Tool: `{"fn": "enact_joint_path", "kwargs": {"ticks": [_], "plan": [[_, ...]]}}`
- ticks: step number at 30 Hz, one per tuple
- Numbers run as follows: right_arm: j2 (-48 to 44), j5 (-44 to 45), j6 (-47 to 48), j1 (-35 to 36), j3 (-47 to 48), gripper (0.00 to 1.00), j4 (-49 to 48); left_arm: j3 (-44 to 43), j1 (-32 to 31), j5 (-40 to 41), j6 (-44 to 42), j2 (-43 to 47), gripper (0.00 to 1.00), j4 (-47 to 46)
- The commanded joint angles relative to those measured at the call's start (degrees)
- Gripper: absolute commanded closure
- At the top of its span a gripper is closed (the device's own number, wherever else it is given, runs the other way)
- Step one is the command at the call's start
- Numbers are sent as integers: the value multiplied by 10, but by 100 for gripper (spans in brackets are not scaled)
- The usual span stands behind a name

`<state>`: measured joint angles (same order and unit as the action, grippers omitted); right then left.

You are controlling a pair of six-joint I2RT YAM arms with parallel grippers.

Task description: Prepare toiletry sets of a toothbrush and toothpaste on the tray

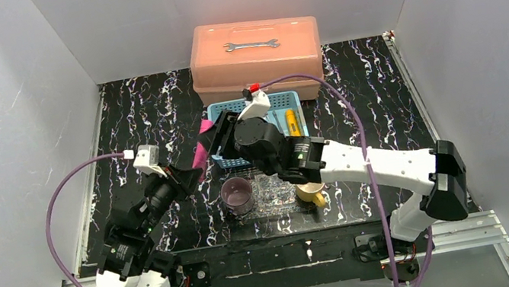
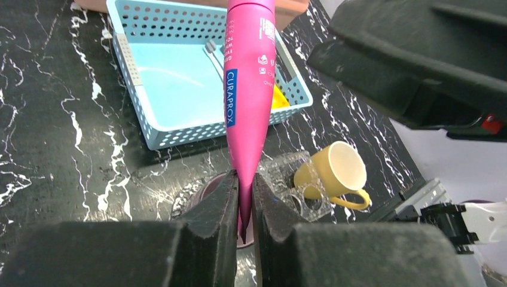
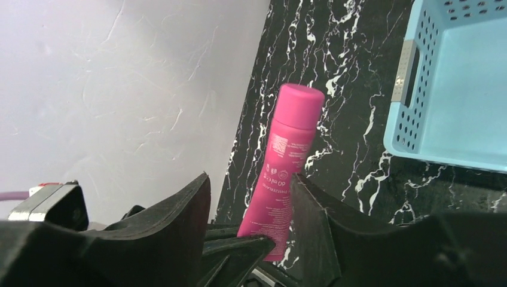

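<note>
The magenta toothpaste tube (image 2: 245, 89) is held up in the air, cap end away from me, with my left gripper (image 2: 243, 197) shut on its flat crimped end. My right gripper (image 3: 251, 179) stands open around the same tube (image 3: 284, 161); its left finger is well clear of it. In the top view the tube (image 1: 200, 152) hangs between both grippers, left of the basket. The clear tray (image 1: 274, 187) lies in front with a purple mug (image 1: 236, 192) and a yellow mug (image 1: 311, 193). A yellow toothpaste tube (image 1: 292, 122) and a thin toothbrush (image 2: 214, 57) lie in the basket.
The light-blue mesh basket (image 1: 283, 100) sits behind the tray, and a salmon toolbox (image 1: 254, 62) with a wrench (image 1: 251, 44) on its lid stands behind that. White walls close in the left, right and back. The right arm (image 1: 378, 162) reaches over the tray.
</note>
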<state>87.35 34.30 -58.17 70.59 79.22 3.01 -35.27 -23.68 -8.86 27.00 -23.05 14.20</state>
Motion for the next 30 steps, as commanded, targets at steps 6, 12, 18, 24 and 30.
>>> {"fn": "enact_joint_path", "kwargs": {"ticks": [6, 12, 18, 24, 30], "plan": [[-63, -33, 160, -1, 26, 37, 81, -130, 2, -69, -27, -47, 100, 157], [-79, -71, 283, -2, 52, 35, 150, -199, 2, -130, -48, -75, 100, 239], [-127, -121, 410, -2, 48, 34, 185, -261, 2, -197, -74, -106, 100, 328], [-147, -222, 531, -1, 72, 34, 253, -304, 2, -257, -86, -140, 100, 387], [-170, -286, 664, 0, 28, 31, 270, -304, 2, -319, -87, -168, 100, 411]]}}
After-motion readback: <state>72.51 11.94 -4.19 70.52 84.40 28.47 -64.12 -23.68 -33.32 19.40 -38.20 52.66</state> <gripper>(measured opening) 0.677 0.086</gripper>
